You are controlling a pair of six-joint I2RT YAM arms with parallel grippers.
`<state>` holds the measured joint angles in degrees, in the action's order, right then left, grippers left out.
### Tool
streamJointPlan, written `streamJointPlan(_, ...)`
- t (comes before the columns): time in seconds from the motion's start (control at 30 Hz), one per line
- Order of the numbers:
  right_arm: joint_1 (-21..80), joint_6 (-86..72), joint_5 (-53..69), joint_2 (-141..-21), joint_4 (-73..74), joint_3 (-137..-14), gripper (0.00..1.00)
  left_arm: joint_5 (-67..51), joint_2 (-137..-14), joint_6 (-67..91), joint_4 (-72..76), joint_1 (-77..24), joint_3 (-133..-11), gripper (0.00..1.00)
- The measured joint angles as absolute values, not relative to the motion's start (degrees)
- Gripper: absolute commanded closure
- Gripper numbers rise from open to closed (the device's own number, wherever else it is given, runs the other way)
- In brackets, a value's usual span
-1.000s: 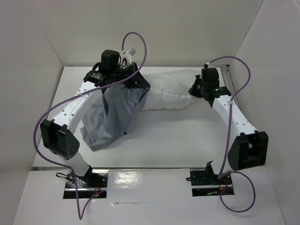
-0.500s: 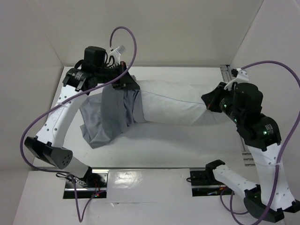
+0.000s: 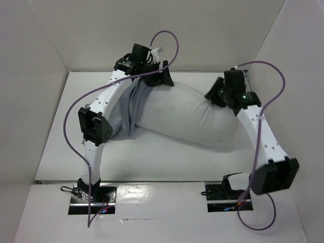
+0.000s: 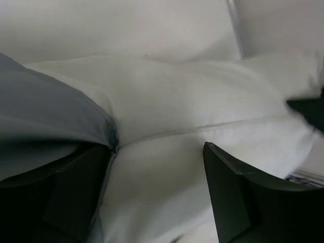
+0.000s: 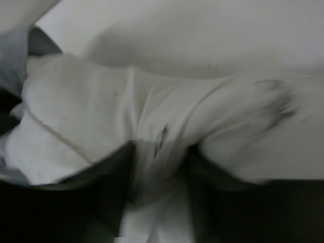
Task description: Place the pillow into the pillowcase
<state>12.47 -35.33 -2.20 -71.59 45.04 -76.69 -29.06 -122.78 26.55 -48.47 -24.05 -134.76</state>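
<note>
The white pillow (image 3: 187, 116) lies slanted across the middle of the table, its left end inside the grey pillowcase (image 3: 132, 106). My left gripper (image 3: 161, 80) is at the pillow's far left corner, by the sack's mouth. In the left wrist view this gripper (image 4: 157, 197) is open, with white pillow (image 4: 177, 101) fabric between its wide-set fingers and the pillowcase (image 4: 45, 111) hem over the left finger. My right gripper (image 3: 211, 95) is at the pillow's far right corner. In the blurred right wrist view the right gripper (image 5: 159, 177) is letting go of a gathered fold of pillow (image 5: 91, 101) fabric.
White walls (image 3: 45, 61) enclose the table on the left, back and right. The left arm's elbow (image 3: 93, 126) hangs over the pillowcase's near part. Purple cables (image 3: 169, 38) loop above both wrists. Both arm bases (image 3: 223, 192) sit at the near edge.
The left gripper has moved right and opened, letting go of the pillowcase. The right gripper has swung left and back. The pillow, stretched long before, now lies plumper and nearer.
</note>
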Motion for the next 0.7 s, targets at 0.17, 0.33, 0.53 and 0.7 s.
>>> streamJointPlan(0.17, 2.11, -35.66, 2.02, -85.95, 33.47, -83.48, 0.1, -27.05, -124.07, 24.36, -44.93, -24.05, -135.66, 0.0)
streamJointPlan(0.33, 0.43, -32.95, 0.73, -90.91, 31.44, -91.33, 0.01, -21.54, -109.32, 24.21, -42.65, -21.67, -129.34, 0.06)
streamJointPlan(0.53, 3.57, -26.72, -1.96, -87.92, 30.59, -94.24, 0.01, -6.98, -85.65, 26.92, -37.54, -12.88, -115.61, 0.26)
streamJointPlan(0.7, 13.1, -21.3, -1.63, -89.23, 30.76, -95.31, 0.01, -4.23, -79.59, 28.47, -35.18, -9.65, -102.76, 0.09)
